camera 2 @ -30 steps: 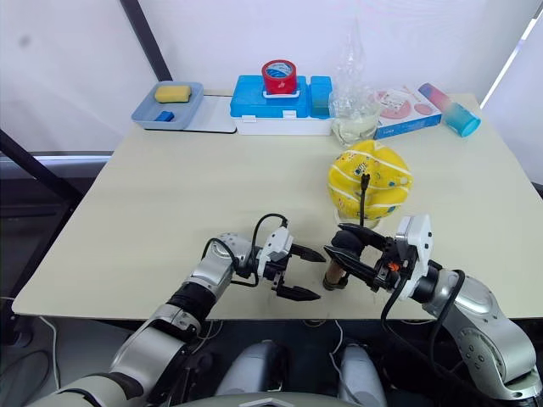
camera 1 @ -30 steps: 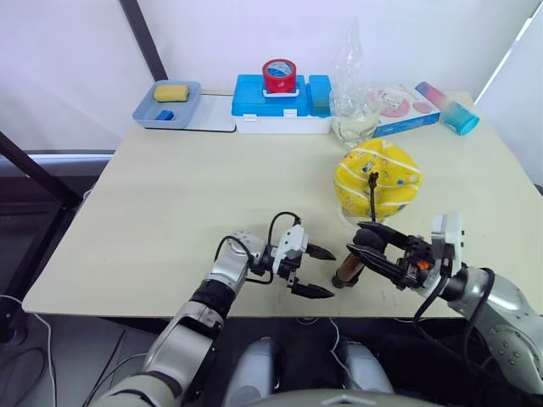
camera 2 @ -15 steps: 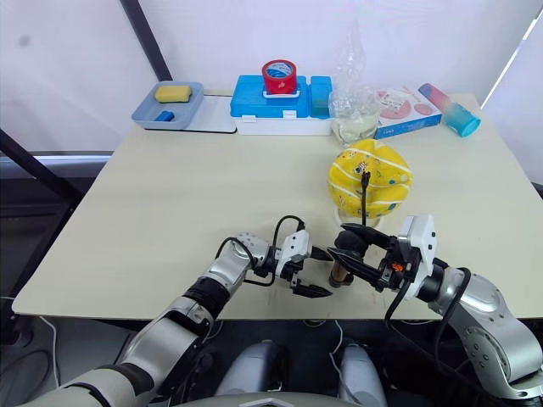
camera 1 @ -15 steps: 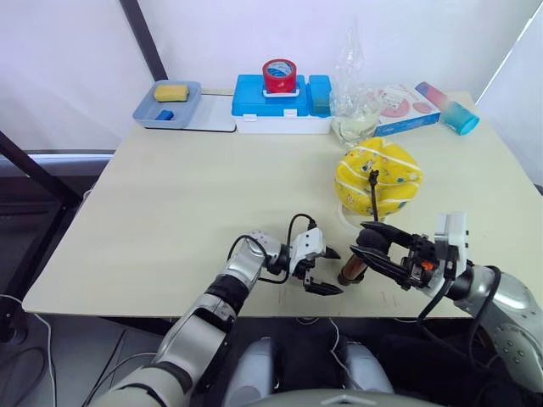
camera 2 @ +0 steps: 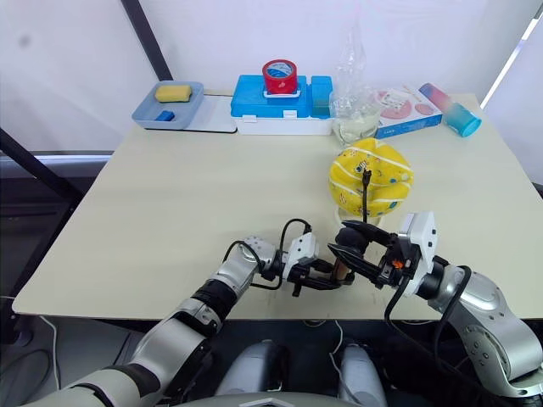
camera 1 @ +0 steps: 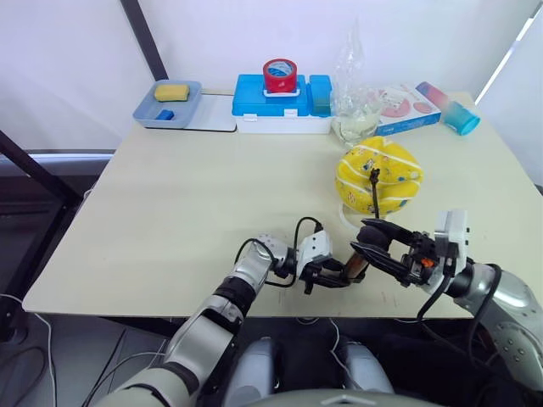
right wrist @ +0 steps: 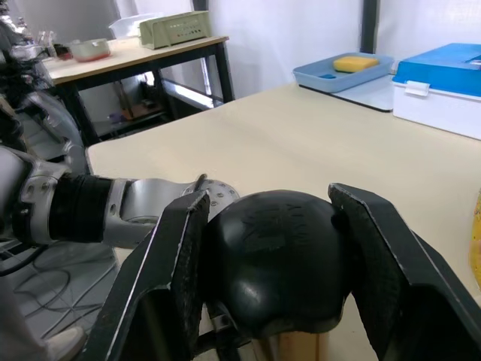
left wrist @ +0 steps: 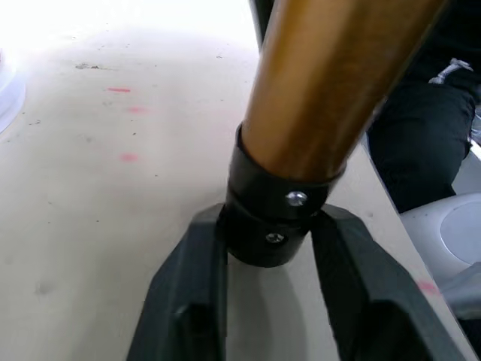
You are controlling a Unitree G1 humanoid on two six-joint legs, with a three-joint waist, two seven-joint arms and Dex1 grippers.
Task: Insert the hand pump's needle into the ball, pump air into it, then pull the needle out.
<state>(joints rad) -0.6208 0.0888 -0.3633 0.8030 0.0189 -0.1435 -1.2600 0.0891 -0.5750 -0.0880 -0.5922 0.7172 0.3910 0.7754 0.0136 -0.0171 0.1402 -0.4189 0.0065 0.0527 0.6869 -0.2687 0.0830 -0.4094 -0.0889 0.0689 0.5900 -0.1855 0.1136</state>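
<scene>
**Left wrist view: both grippers on the pump, needle in the ball**

Left wrist view shows the left gripper point(left wrist: 264, 256) with its two fingers point(left wrist: 188, 293) pressed on either side of the black bottom cap of the hand pump point(left wrist: 323, 90), clenched on it just above the table point(left wrist: 90, 173). The bronze barrel rises at a tilt from between them. In the right wrist view the right gripper point(right wrist: 270, 271) grasps the round black handle at the pump's top, one finger on each flank of it.

Seen from the head, the left gripper point(camera 1: 327, 273) and right gripper point(camera 1: 379, 246) hold opposite ends of the same short barrel, near the table's front edge. Just beyond the right gripper, a thin black hose point(camera 1: 374, 193) climbs to the ball point(camera 1: 379, 175), which is yellow and looks dented. The hose end meets the ball's upper front; the needle itself is too small to make out, but it appears seated.

Further back, well apart from the grippers, stand a blue box with a red tape roll point(camera 1: 279, 75), a clear bag, and a tray.

The risk, as I judge it: the ball rests free, so a tilted pump stroke could tug the hose and drag the ball or pull the needle loose. The left grip is only on the narrow cap, which could slip and let the base skid.
</scene>
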